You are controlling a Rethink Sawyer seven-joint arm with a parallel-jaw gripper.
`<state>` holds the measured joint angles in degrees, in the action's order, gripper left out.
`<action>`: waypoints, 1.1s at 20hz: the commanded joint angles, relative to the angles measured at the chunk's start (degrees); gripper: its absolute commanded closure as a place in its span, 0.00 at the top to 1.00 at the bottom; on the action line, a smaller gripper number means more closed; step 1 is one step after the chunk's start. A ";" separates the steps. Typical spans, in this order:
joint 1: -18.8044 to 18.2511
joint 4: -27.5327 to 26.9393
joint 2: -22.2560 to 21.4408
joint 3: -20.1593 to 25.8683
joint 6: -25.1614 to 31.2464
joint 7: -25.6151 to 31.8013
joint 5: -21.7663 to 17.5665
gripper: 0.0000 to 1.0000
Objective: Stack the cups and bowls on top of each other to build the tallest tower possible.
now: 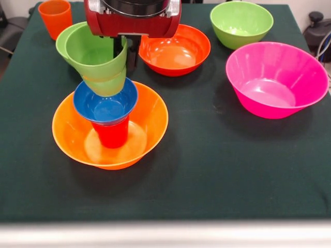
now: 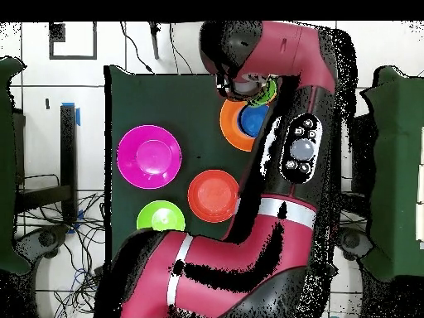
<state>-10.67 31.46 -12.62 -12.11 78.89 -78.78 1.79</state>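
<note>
**A:** So the table is covered in a dark green cloth, pale strip along the near edge. The overhead view shows the room: white tiled floor, loose cables down one side, dark chairs at both sides of the table.

**B:** Where's the tower at?

**A:** Front view, near left. Large orange bowl as the base, upright red cup standing in it, small blue bowl sitting on that, then light green cups nested on top, leaning left. Behind them there's another light green bowl, mostly hidden.

**B:** Is the gripper holding them?

**A:** It hangs right at the back rim of the top green cup, and the dark fingers are closed on that rim, so yes, it's gripping.

**B:** And the rest?

**A:** Red-orange bowl far middle, green bowl far right, pink bowl on the right, orange cup far left corner. From overhead the arm covers most of the tower, only slivers of orange, blue and green peek out, and the orange cup isn't visible there.
</note>
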 commanded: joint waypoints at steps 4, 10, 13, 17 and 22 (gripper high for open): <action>-0.54 5.19 3.27 4.91 -4.18 -3.70 -0.82 0.00; -0.76 6.00 3.28 4.99 -5.47 -3.45 -0.79 0.00; -0.81 5.84 3.50 5.00 -5.69 -3.41 -0.73 0.00; -0.85 6.02 3.31 4.82 -5.70 -3.14 -0.70 0.00; -0.73 5.85 3.07 4.27 -5.13 -2.72 -1.02 0.00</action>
<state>-10.83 31.47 -10.49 -12.11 75.79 -78.78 1.79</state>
